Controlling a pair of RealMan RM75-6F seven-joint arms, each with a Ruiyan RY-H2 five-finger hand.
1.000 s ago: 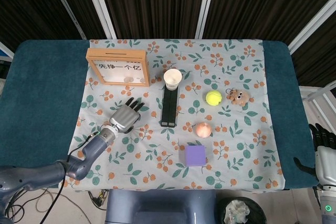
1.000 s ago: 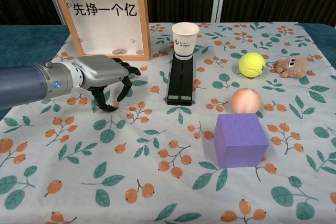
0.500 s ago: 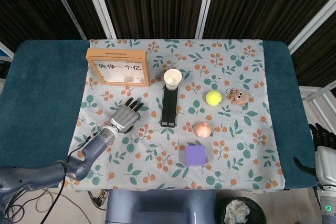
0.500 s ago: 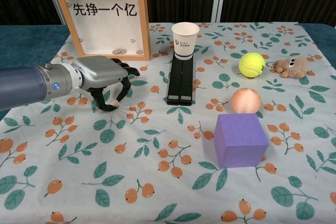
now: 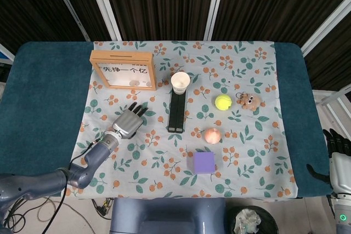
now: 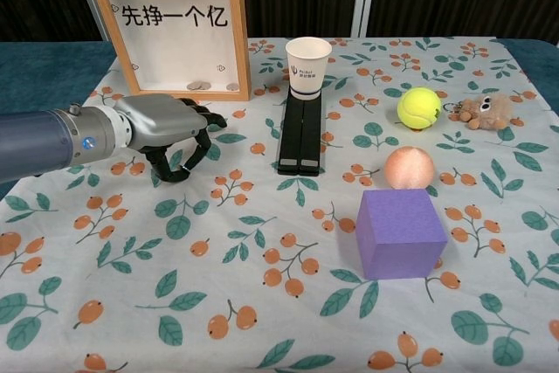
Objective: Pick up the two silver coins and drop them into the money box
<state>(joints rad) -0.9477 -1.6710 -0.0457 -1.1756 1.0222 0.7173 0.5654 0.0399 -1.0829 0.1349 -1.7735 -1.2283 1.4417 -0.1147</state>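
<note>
I have the left hand [image 6: 166, 133] low over the flowered cloth [image 6: 262, 303], just in front of the money box [image 6: 166, 28]. Its fingers curl down toward the cloth with the tips close together. I cannot tell whether a coin is pinched in them; no coin shows at the fingertips in either view.

The money box stands upright, wooden frame with a clear front. Inside, on its floor toward the right, lie a few silver coins [image 6: 199, 86].

Right of the box stands a paper cup [image 6: 308, 67] on the far end of a black block [image 6: 301, 133]. From above, the cup looks white inside, with no contents that I can make out.

The right hand [image 5: 337, 149] hangs far right of the box, off the table edge, fingers partly spread, holding nothing.
</note>
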